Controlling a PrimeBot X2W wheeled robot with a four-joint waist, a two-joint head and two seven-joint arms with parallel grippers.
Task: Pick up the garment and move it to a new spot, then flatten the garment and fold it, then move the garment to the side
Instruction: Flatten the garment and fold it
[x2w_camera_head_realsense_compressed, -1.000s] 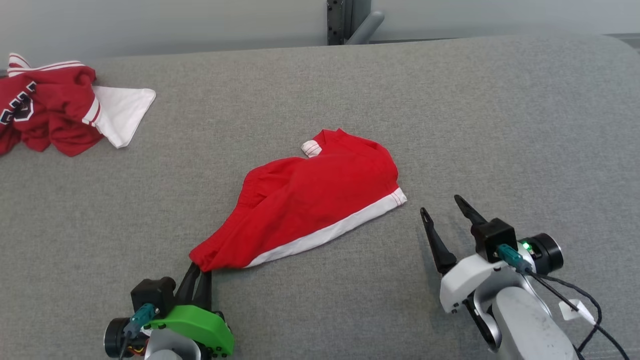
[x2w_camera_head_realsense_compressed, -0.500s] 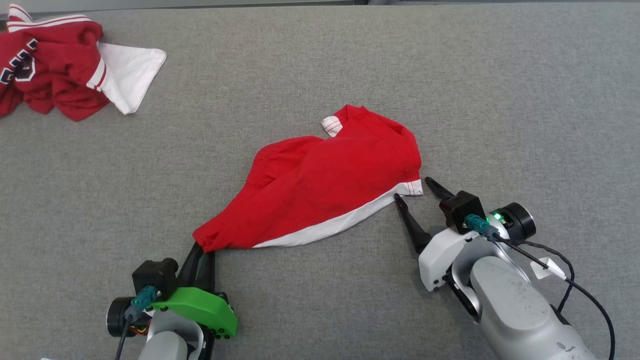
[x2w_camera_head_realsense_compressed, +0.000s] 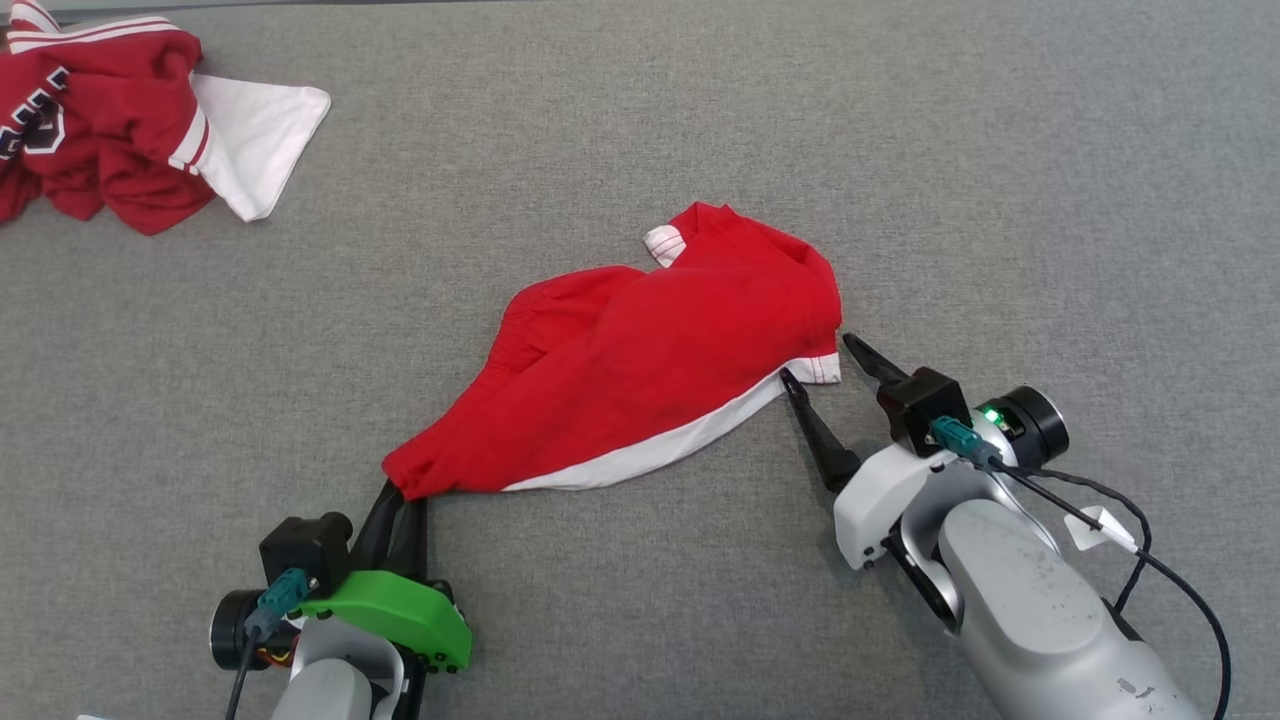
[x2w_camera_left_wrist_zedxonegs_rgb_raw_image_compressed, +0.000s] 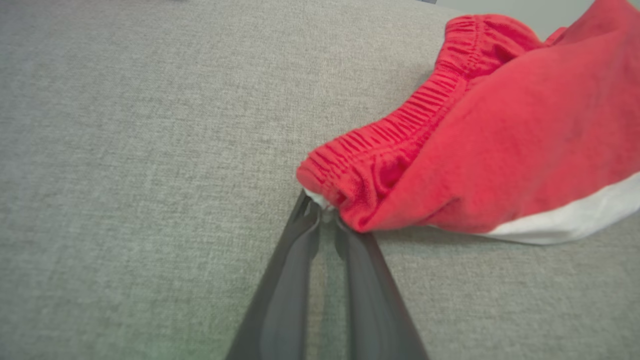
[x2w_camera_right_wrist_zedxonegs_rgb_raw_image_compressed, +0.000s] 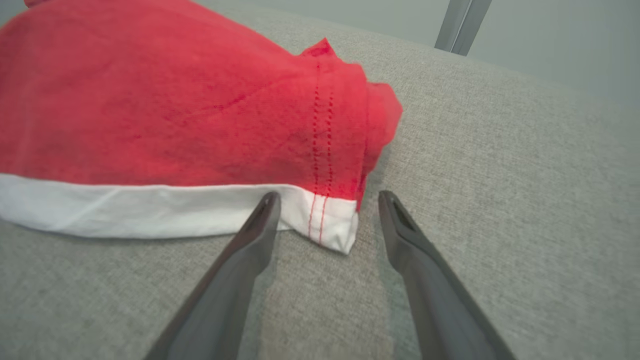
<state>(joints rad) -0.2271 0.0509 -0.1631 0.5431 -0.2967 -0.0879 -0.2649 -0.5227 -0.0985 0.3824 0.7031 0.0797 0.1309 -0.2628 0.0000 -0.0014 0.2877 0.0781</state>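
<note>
Garment (x2w_camera_head_realsense_compressed: 650, 360): rumpled red cloth, white-edged

Nothing is legible: dark characters on the crumpled red jersey (x2w_camera_head_realsense_compressed: 100, 120) are too folded to read.

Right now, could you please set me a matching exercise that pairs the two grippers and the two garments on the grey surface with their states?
Things:
1. left gripper
2. right gripper
3. red shorts
4. red and white jersey

States:
A. crumpled at the head view's upper left
B. open, fingers either side of a white hem corner
C. shut on a bunched red corner
D. lying in the middle of the head view, one end pinched

Pairs: 1-C, 2-B, 3-D, 4-A
</note>
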